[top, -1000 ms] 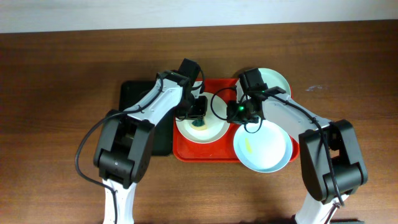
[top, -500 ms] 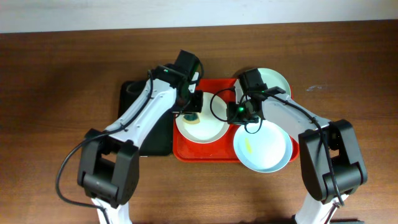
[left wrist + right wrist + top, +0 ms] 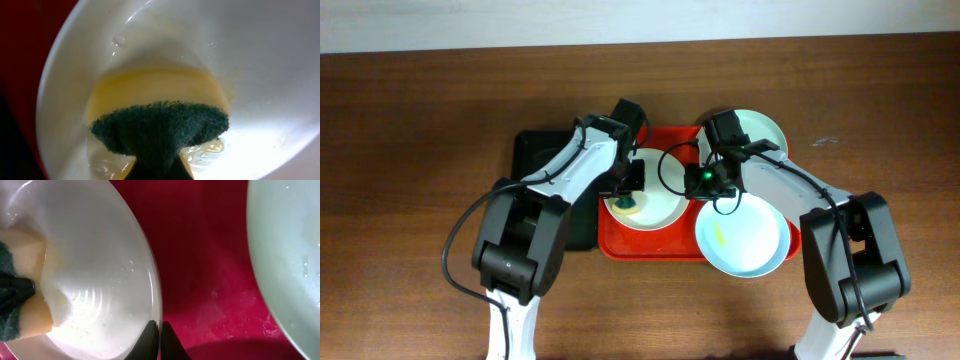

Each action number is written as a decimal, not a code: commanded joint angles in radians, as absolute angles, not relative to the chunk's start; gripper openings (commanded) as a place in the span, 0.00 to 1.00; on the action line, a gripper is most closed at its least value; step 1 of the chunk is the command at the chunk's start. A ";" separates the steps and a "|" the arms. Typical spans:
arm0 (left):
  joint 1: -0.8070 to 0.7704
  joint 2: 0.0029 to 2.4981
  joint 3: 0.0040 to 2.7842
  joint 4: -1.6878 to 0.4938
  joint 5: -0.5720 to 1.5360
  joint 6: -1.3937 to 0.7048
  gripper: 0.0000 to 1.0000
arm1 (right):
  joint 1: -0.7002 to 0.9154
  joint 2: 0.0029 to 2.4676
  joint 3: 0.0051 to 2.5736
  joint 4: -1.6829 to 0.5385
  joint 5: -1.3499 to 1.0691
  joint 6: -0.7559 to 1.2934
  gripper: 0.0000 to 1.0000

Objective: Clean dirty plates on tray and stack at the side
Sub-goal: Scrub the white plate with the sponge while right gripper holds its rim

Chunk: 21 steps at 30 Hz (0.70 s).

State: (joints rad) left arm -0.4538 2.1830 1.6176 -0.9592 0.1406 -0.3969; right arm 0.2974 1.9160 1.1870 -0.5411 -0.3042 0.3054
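A black tray (image 3: 535, 150) lies at the left. Next to it is the red tray (image 3: 650, 247) with the white plate (image 3: 662, 208) inside. The left tool (image 3: 628, 192) squeezes a sponge (image 3: 160, 130) and presses it on this plate. The right tool (image 3: 160, 335) pinches its rim. The back mint plate (image 3: 767, 130) and the front blue plate (image 3: 745, 240) sit at the right.

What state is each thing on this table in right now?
white plate: on red tray, sponge pressed into it.
sponge: squashed against the plate.
left gripper: shut on sponge.
right gripper: shut on white plate's rim.
front blue plate: yellow smear, unwashed.
back mint plate: partly hidden by right arm.
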 commanded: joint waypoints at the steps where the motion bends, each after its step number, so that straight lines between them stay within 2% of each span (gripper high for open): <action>1: -0.463 2.270 1.602 -0.923 0.417 -0.324 0.00 | 0.308 1.919 1.180 -0.542 -0.307 0.288 0.04; 4: -0.460 2.258 1.620 -0.892 0.521 -0.320 0.00 | 0.310 1.919 1.180 -0.542 -0.307 0.288 0.04; 8: -0.443 2.210 1.663 -0.892 0.525 -0.317 0.00 | 0.315 1.919 1.180 -0.542 -0.307 0.288 0.04; 11: -0.430 2.143 1.672 -0.892 0.433 -0.322 0.00 | 0.322 1.919 1.180 -0.541 -0.306 0.288 0.04; 15: -0.432 2.074 1.672 -0.926 0.204 -0.328 0.00 | 0.323 1.919 1.180 -0.541 -0.306 0.288 0.04; 21: -0.469 2.079 1.624 -0.918 0.037 -0.374 0.00 | 0.323 1.919 1.180 -0.541 -0.306 0.288 0.04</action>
